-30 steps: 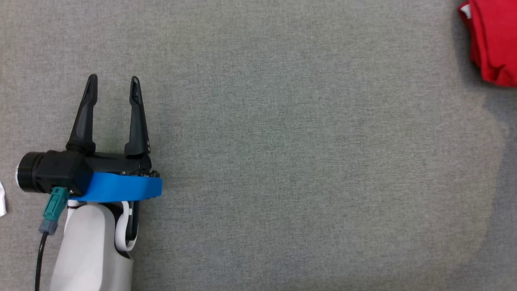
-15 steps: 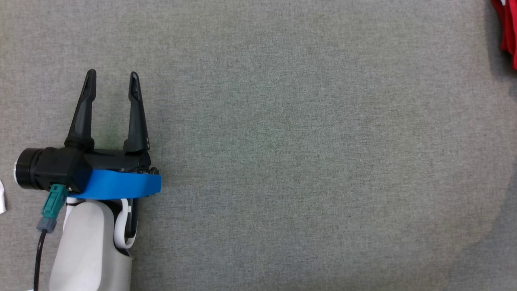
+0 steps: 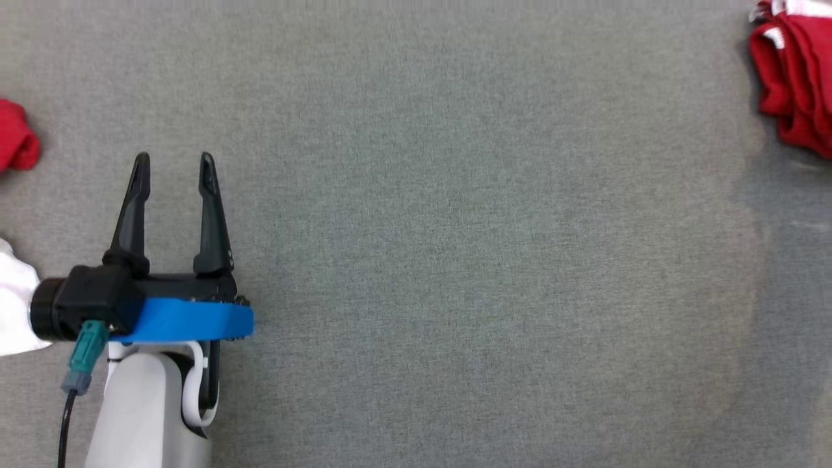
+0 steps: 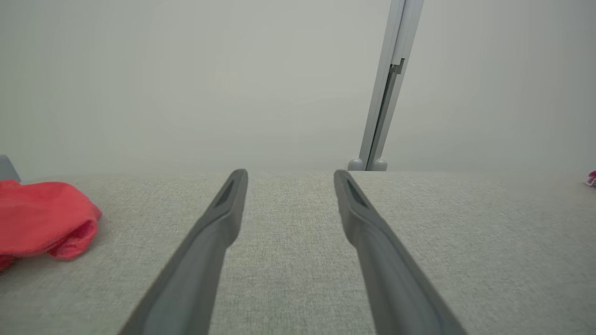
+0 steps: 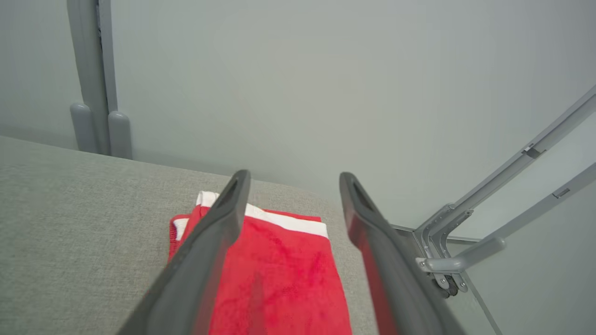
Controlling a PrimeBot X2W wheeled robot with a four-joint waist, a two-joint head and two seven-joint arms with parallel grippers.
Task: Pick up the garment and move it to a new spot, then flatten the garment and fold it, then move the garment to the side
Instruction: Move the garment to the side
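The garment [image 5: 288,279], red with a white band, lies folded near the table's far right corner; in the head view the garment [image 3: 796,84] sits at the upper right edge. My right gripper [image 5: 294,179] hovers open just above it, and the cloth shows between and below its two fingers, not pinched. My left gripper [image 3: 173,166] stands open over bare grey table at the lower left, far from the garment. The left wrist view shows the left gripper [image 4: 289,177] with nothing between its fingers.
A crumpled red cloth [image 3: 16,143] lies at the left edge, also to the left of my left fingers as the red cloth [image 4: 42,223]. A white cloth [image 3: 13,305] is beside the left wrist. A metal frame [image 5: 465,260] stands past the table's right corner. The grey table [image 3: 455,227] spreads between.
The head camera has shifted, bringing the red cloth and the white cloth into view at the left. The right gripper has opened. The left gripper stays open.
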